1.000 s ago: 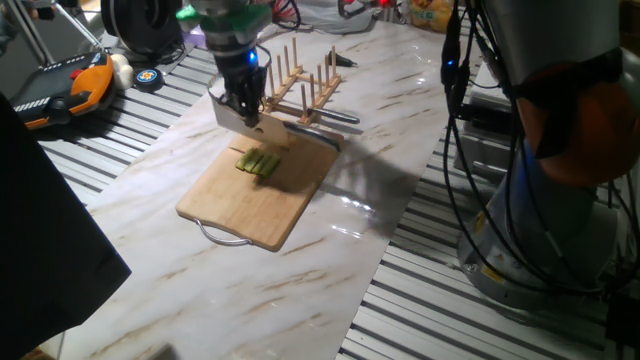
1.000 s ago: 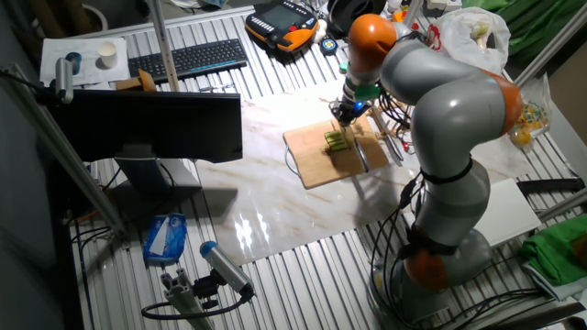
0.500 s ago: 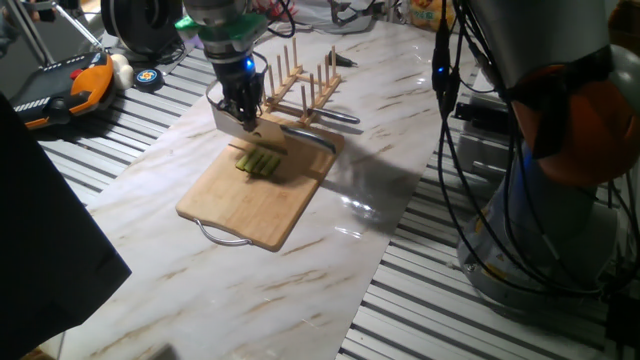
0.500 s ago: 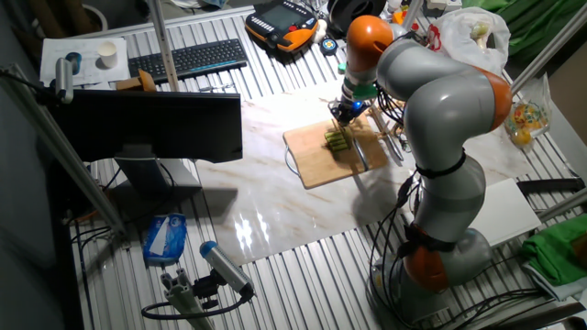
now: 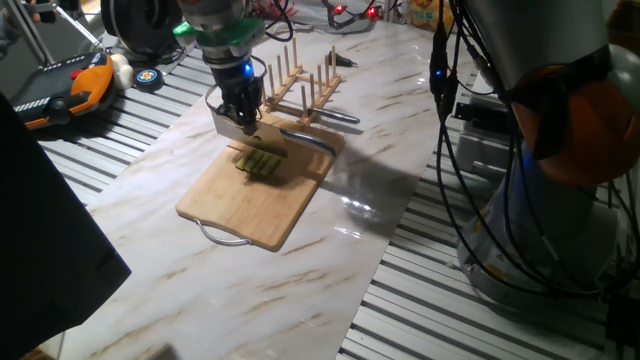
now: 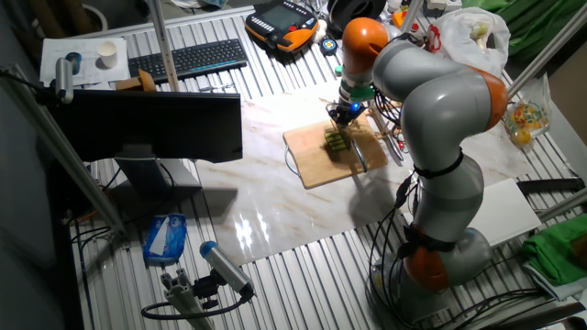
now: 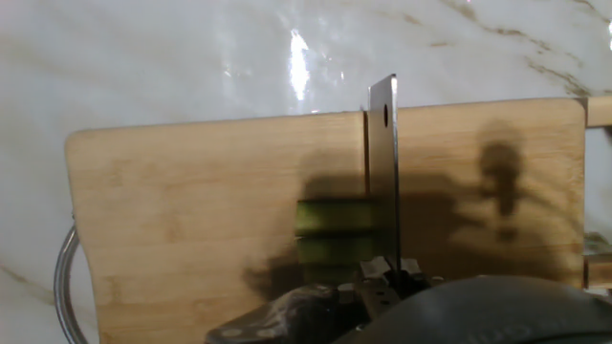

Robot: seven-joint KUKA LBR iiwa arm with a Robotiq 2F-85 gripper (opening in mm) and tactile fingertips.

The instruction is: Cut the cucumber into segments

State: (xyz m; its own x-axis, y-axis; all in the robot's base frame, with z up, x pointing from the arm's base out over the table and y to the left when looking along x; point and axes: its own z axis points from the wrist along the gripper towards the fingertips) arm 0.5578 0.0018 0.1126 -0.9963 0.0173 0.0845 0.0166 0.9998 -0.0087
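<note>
Hand view showed the knife [image 7: 383,182] edge-on over the board [image 7: 191,220], its blade crossing the cucumber [image 7: 333,232] sticks, which lay side by side in shadow near the board's middle. Compared with a second earlier, the gripper [image 5: 240,112] had shifted slightly toward the rack [image 5: 300,80] end of the board and sat lower, the blade now down at the sticks rather than above them. The gripper was clamped on the knife blade; from the other fixed view it [image 6: 345,112] stood just over the cucumber [image 6: 336,140]. A second knife [image 5: 310,138] lay along the board's far edge.
</note>
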